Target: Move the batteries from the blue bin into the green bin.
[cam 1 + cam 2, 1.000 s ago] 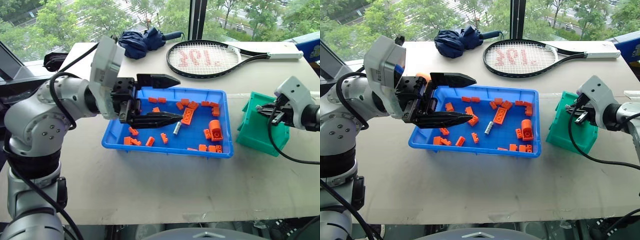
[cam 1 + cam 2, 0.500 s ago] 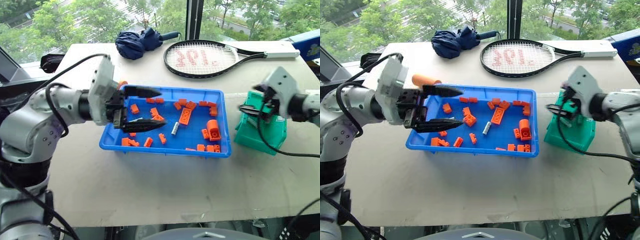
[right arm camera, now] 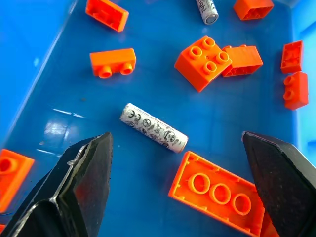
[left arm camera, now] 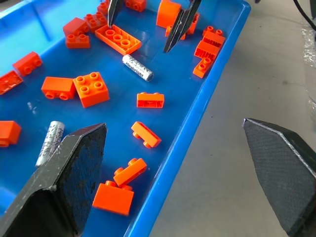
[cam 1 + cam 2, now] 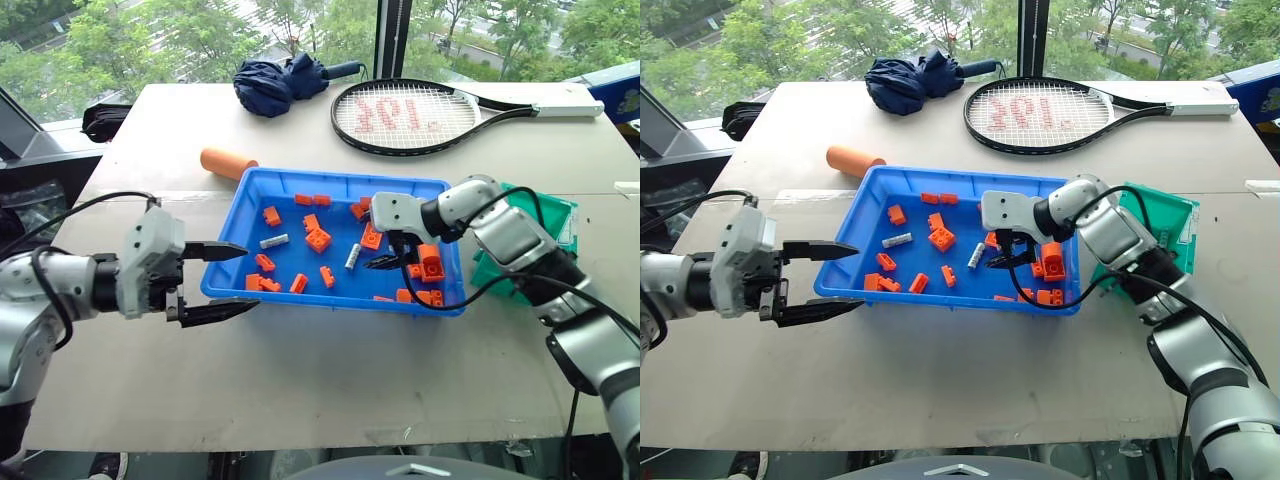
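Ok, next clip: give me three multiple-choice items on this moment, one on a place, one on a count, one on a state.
1. Where is the right claw?
A. Over the green bin
B. Over the blue bin, just above a battery
C. On the racket

2. How many batteries show in the blue bin?
A. None
B. Two
C. Five

3. What state is the left claw in?
A. Open and empty, at the blue bin's near left corner
B. Shut on a brick
C. Shut on a battery

Answers: 1 B, the right wrist view looks straight down on the middle battery between its fingers. 2 B, the middle battery and the left battery both lie on the blue floor. 3 A, its fingers stand wide apart with nothing between them.
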